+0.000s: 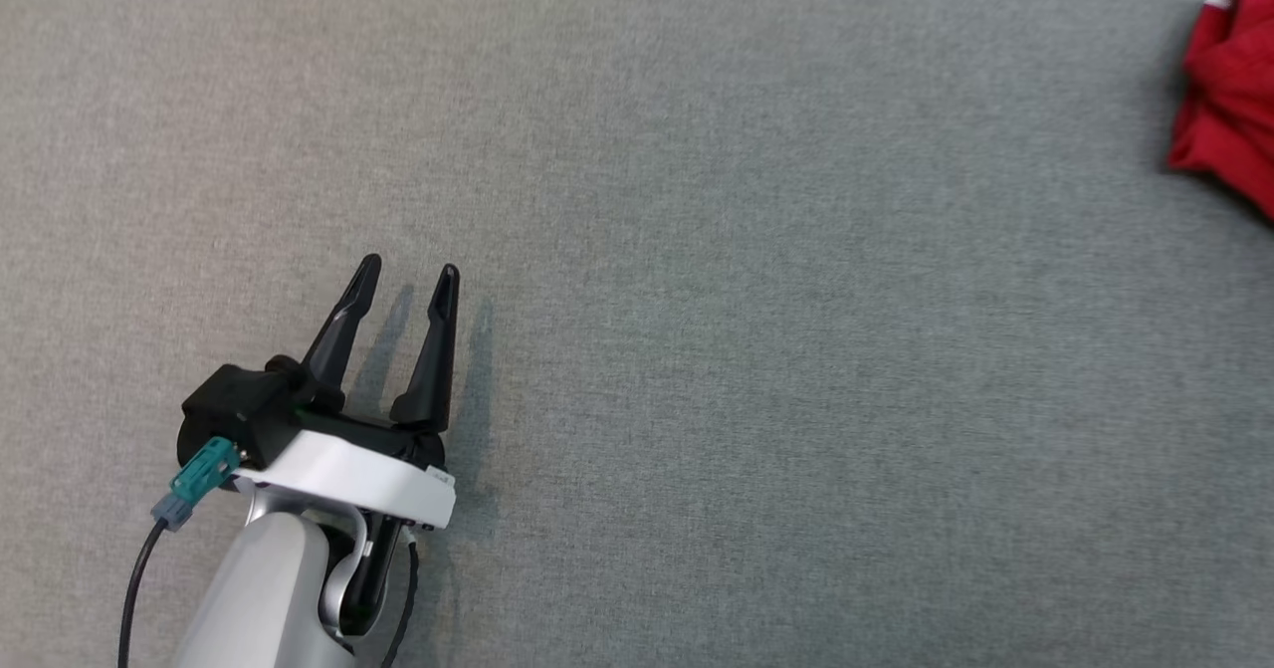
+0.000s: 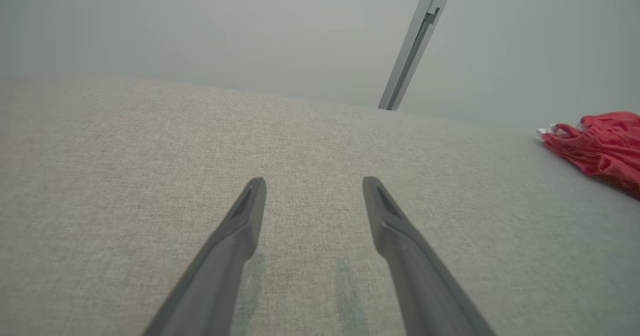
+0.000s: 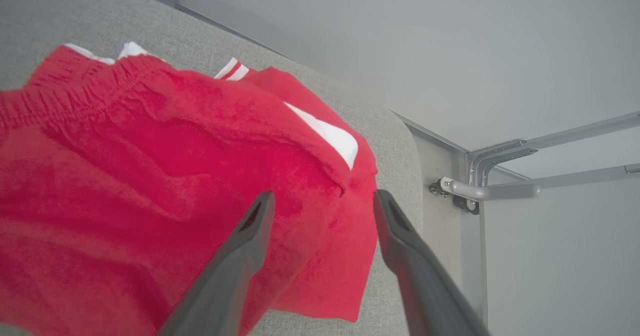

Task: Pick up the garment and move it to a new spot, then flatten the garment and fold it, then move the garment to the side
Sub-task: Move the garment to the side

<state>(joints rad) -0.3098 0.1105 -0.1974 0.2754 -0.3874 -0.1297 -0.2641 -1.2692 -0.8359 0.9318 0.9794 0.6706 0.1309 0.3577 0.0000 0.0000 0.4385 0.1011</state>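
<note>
One work surface: a grey woven-fabric top point(image 1: 756, 369), flat, with an even weave and a faint greenish cast toward the right of the head view. Its rounded corner shows in the right wrist view, with a grey metal frame point(image 3: 470, 236) below the edge and a pale tube handle point(image 3: 495, 191) fixed at the frame's corner. Plain grey wall point(image 3: 350, 35) behind. In the left wrist view a slim metal post point(image 2: 415, 45) rises from behind the far edge of the top, tilted in that view.

Red garment point(image 1: 1229, 101): a crumpled heap at the far right edge of the head view, cut off by the picture border, with a bit of white trim at its top. The right wrist view gives detail: terry-like red cloth, a gathered band along one edge, a white patch, and red-and-white striped trim. It lies near the top's rounded corner, one hem close to the edge.

Left gripper point(image 1: 410, 266): lower left of the head view, fingers apart with nothing between them, low over bare fabric. Finger shadows fall just beside it. It is well apart from the garment, which sits far off to its right.

Right gripper point(image 3: 324, 195): fingers apart, over the garment. One finger crosses the red cloth; the other lies along the hem's outer border, against grey fabric. Red cloth spans the gap between the tips. Contact with the cloth: cannot tell. Not clamped.
</note>
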